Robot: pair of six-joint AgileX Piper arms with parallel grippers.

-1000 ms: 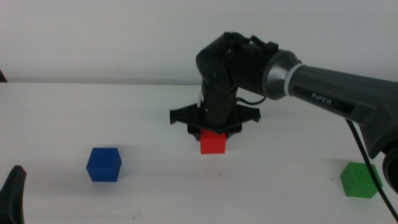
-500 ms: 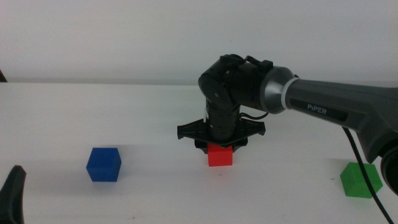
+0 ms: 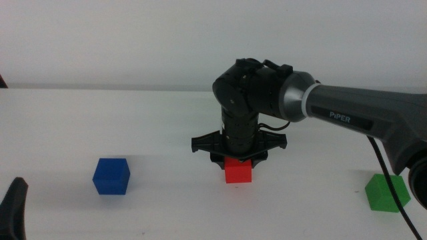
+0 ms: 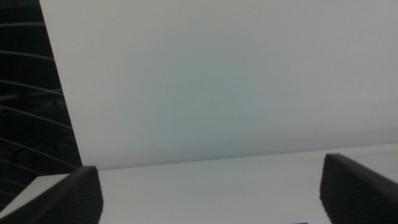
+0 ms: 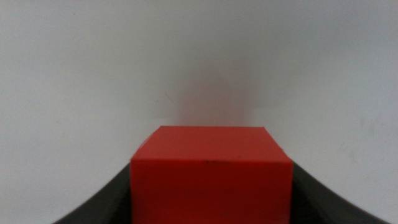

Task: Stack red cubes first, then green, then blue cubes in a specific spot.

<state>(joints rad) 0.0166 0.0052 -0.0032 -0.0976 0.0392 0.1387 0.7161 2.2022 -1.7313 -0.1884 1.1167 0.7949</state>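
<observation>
The red cube [image 3: 238, 172] is at the middle of the white table, held between the jaws of my right gripper [image 3: 238, 163], which points straight down and is shut on it. The cube is at or just above the tabletop; I cannot tell whether it touches. In the right wrist view the red cube [image 5: 211, 180] fills the space between the dark jaws. The blue cube [image 3: 111, 176] sits on the table to the left. The green cube [image 3: 386, 193] sits at the far right, near the front. My left gripper [image 4: 211, 190] waits at the front left corner, open and empty.
The right arm [image 3: 360, 110] reaches in from the right, above the table behind the green cube. Bare white tabletop [image 3: 173, 193] lies between the blue cube and the red cube. A white wall stands behind the table.
My right gripper has carried the red cube a little to the right and towards the front, and lowered it. The blue and green cubes and the left arm have not moved.
</observation>
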